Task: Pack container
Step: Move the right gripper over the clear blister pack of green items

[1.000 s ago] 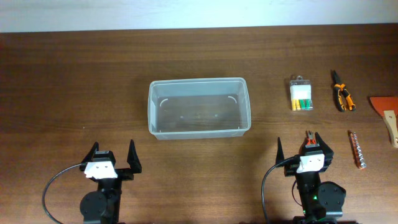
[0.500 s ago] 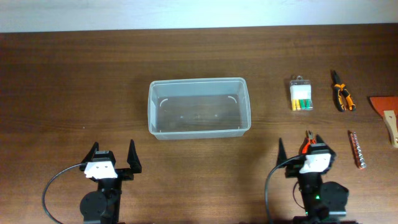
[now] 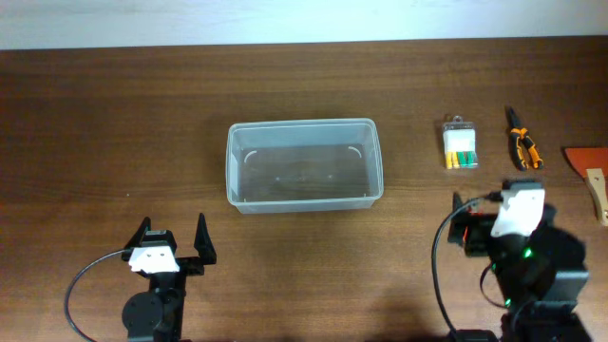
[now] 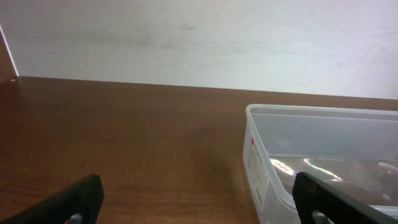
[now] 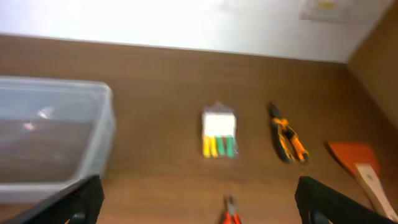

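Right gripper (image 5: 199, 208), jaws wide and empty, now sits lifted and nearer the pliers (image 3: 523, 150) right of the container (image 3: 304, 122); you still have nothing packed.

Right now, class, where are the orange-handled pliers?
In the overhead view the pliers lie on the right of the table, between the small clear pack and the orange scraper, well right of the container.
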### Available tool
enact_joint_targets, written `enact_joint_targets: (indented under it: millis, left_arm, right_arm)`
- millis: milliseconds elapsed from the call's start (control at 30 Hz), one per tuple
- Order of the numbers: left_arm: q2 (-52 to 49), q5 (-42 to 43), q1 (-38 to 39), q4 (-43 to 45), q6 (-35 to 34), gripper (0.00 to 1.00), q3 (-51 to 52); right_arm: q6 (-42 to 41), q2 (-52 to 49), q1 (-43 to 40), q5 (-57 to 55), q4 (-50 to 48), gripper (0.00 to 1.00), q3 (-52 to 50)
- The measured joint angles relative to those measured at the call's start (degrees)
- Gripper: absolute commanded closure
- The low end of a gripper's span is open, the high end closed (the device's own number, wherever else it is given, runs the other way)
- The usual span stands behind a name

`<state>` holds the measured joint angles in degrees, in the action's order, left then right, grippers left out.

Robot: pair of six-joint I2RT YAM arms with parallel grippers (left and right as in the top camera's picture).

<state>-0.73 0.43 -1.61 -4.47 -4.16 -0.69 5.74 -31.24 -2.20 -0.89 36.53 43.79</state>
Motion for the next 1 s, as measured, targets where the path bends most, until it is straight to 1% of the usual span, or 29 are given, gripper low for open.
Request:
enact_joint_targets:
  millis: [100,200,267,300,367,467,500,567,633,767,1000]
  left_arm:
    - [0.00,-0.02,0.00,0.00,0.00,0.01,0.00]
    - [0.00,-0.04,0.00,0.00,0.02,0.01,0.00]
    - [0.00,-0.07,0.00,-0.02,0.02,0.01,0.00]
    - [-0.02,-0.07,0.00,-0.04,0.00,0.01,0.00]
    - [0.00,-0.24,0.00,-0.04,0.02,0.01,0.00]
    - [0.00,-0.24,0.00,-0.02,0.02,0.01,0.00]
    - [0.00,-0.22,0.00,-0.02,0.00,0.01,0.00]
    - [0.00,-0.22,0.00,-0.04,0.00,0.01,0.00]
    - [0.00,-0.22,0.00,-0.04,0.00,0.01,0.00]
    - [0.00,-0.22,0.00,-0.04,0.00,0.01,0.00]
    - [0.00,-0.22,0.00,-0.04,0.02,0.01,0.00]
  right_arm:
    - [-0.68,-4.37,0.00,1.14,0.02,0.01,3.82]
    - [-1.07,-13.94,0.00,1.66,4.33,0.01,10.78]
    - [-1.07,-22.67,0.00,1.90,10.23,0.01,17.66]
    - [-1.18,-28.96,0.00,2.05,16.31,0.01,23.06]
    - [-1.22,-39.04,0.00,2.10,24.96,0.01,32.30]
    - [-1.29,-53.44,0.00,2.73,37.68,0.01,46.51]
    - [-1.25,-57.51,0.00,2.99,40.28,0.01,50.95]
    - [-1.27,-62.79,0.00,3.19,41.24,0.01,56.11]
    - [-1.22,-67.08,0.00,3.15,40.81,0.01,59.10]
    - [-1.31,-73.29,-0.92,3.17,37.59,0.01,60.04]
    - [-1.27,-81.33,-7.32,3.17,34.82,0.01,60.15]
